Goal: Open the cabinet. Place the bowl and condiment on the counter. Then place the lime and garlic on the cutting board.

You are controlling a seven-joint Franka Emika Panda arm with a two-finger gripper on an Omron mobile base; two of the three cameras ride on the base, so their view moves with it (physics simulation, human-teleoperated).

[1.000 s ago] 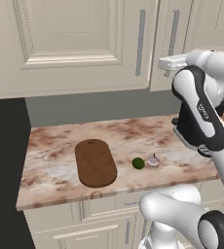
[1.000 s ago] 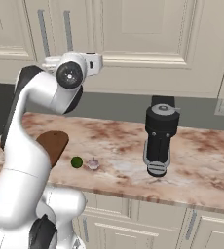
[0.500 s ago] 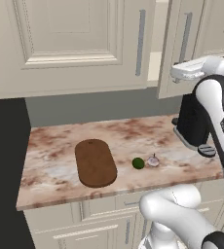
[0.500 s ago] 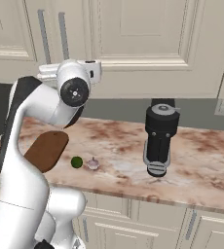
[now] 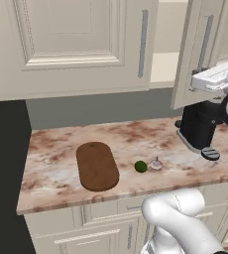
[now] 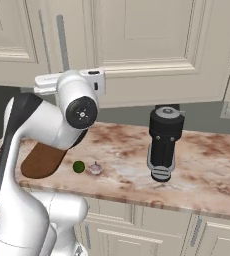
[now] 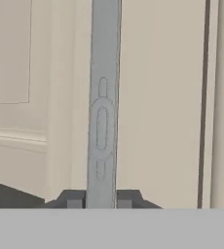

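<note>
Up at 2 o'clock, pincer (image 7: 101, 200) clamped on the handle (image 7: 102, 97); cabinet door (image 5: 198, 54) has swung wider, shelf showing, so opening's only partly done.

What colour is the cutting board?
Dark brown wood; the cutting board shows best in the left base view.

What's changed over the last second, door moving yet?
Yes. The right cabinet door has swung further open, pulled by the pincer clamped on its handle, baring more shelf. Lime, garlic and cutting board stayed put.
</note>
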